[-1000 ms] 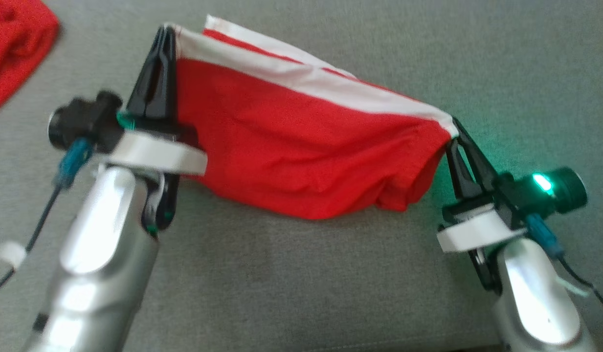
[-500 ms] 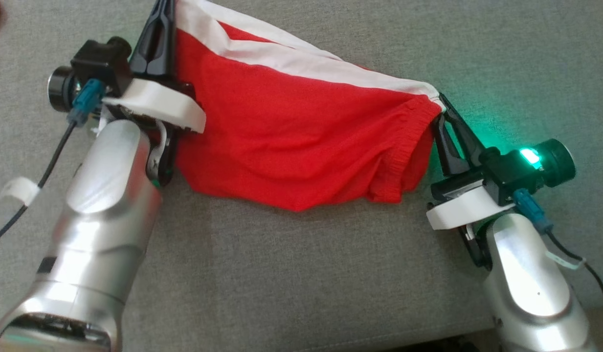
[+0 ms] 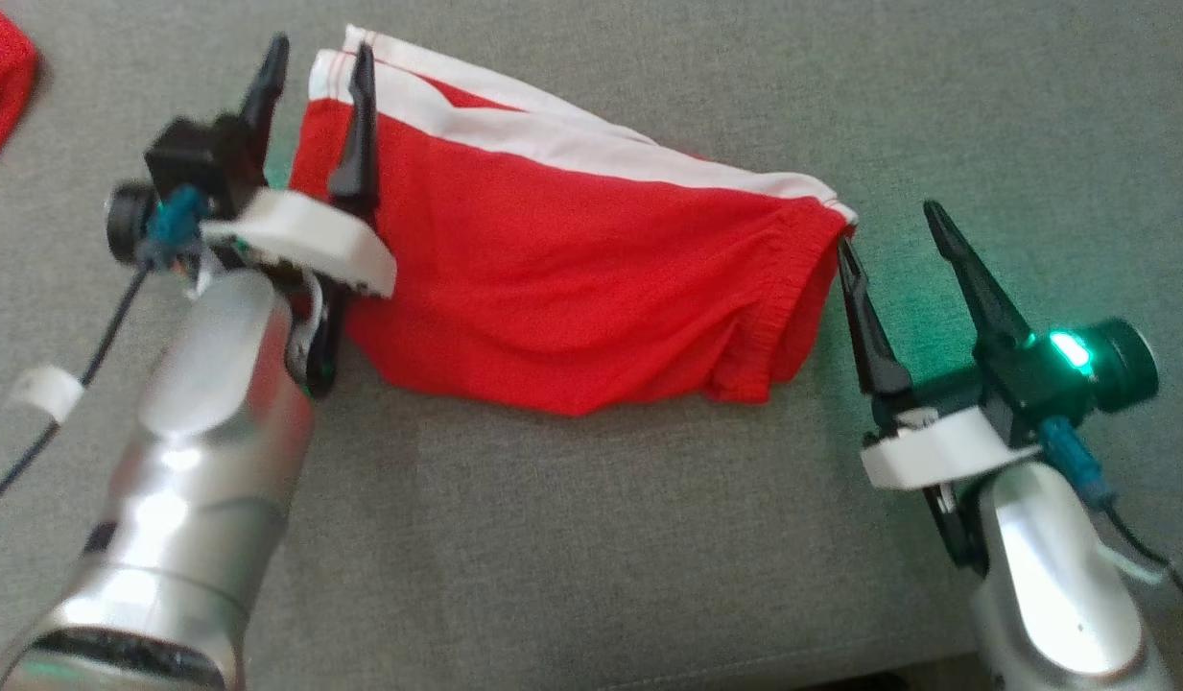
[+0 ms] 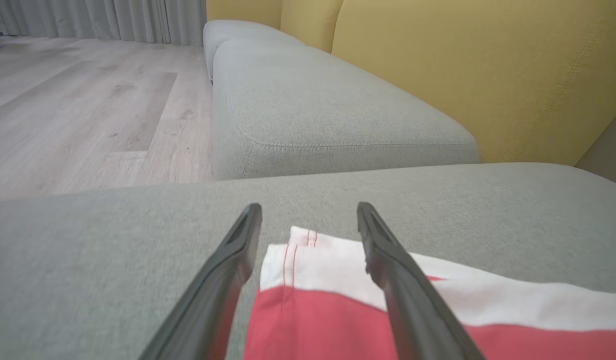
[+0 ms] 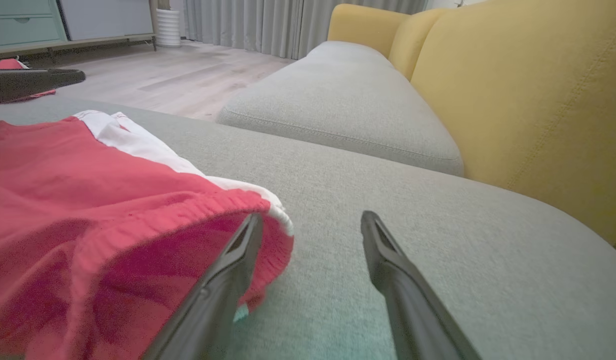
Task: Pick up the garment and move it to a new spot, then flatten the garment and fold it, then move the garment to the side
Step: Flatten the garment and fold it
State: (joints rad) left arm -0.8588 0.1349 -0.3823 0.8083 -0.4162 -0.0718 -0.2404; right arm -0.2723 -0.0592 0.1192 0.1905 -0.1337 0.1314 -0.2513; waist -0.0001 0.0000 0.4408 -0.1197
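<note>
Garment (image 3: 572,278) on open cushion (image 3: 553,557); left gripper (image 3: 321,48), right gripper (image 3: 887,226) splayed at edges.

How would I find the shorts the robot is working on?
Look at the grey sofa cushion. The shorts lie in its middle, between the left pincer and right pincer. Only they have a white band; the other red cloth shows none.

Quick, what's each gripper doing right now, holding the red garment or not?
Left gripper: open, jaws astride a corner of the red garment, gripping nothing.
Right gripper: open, beside the garment's other end, holding nothing.
</note>
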